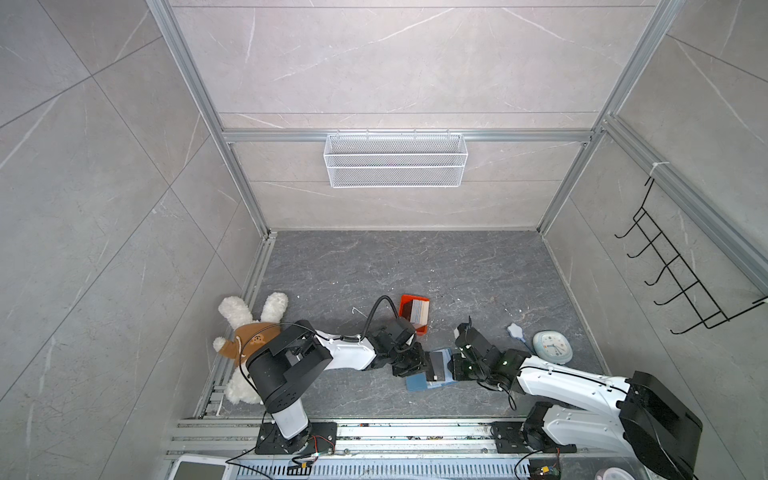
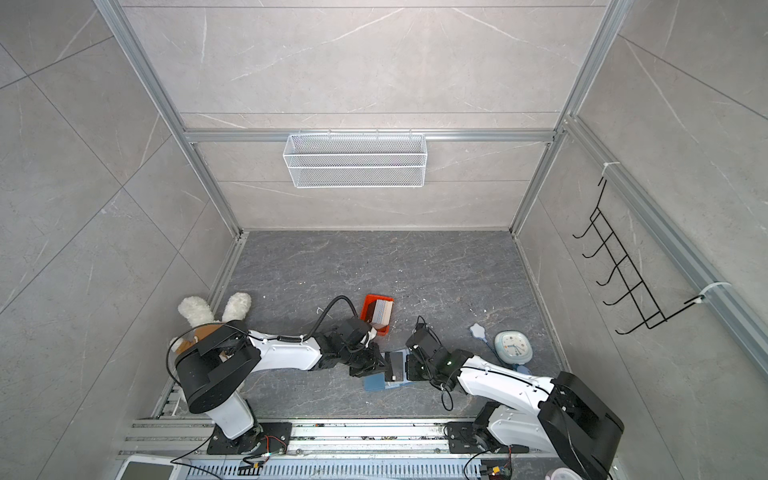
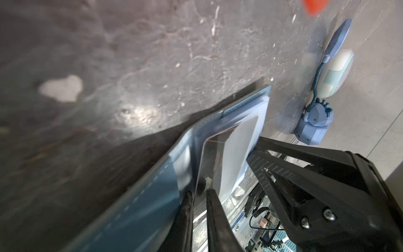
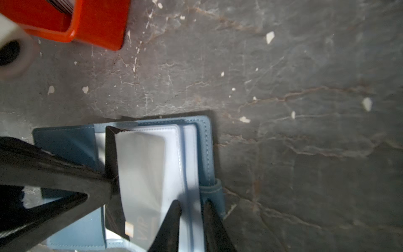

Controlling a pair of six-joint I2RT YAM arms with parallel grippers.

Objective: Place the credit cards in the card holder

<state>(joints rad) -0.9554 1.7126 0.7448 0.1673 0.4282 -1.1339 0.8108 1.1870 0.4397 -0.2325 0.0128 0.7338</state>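
Observation:
The blue card holder [image 1: 415, 381] [image 2: 374, 383] lies open on the grey floor between both grippers. My left gripper [image 1: 426, 361] [image 3: 199, 193] is shut on one dark credit card [image 1: 436, 365] [image 4: 110, 152], held on edge. The card's far part sits inside a clear pocket [image 4: 141, 165] of the holder [image 4: 65, 141]. My right gripper [image 1: 451, 368] [image 4: 193, 203] is shut on the holder's right edge, pinching the clear pocket pages beside the snap tab [image 4: 214, 189]. More credit cards [image 1: 419, 311] [image 2: 383, 311] stand stacked in the orange tray [image 1: 407, 301].
The orange tray [image 4: 98, 24] stands just behind the left wrist. A white plush rabbit [image 1: 249, 328] lies at the left wall. A pale blue clock [image 1: 550, 347] and a small blue flower-shaped thing [image 1: 515, 331] lie at the right. A wire basket [image 1: 395, 160] hangs on the back wall.

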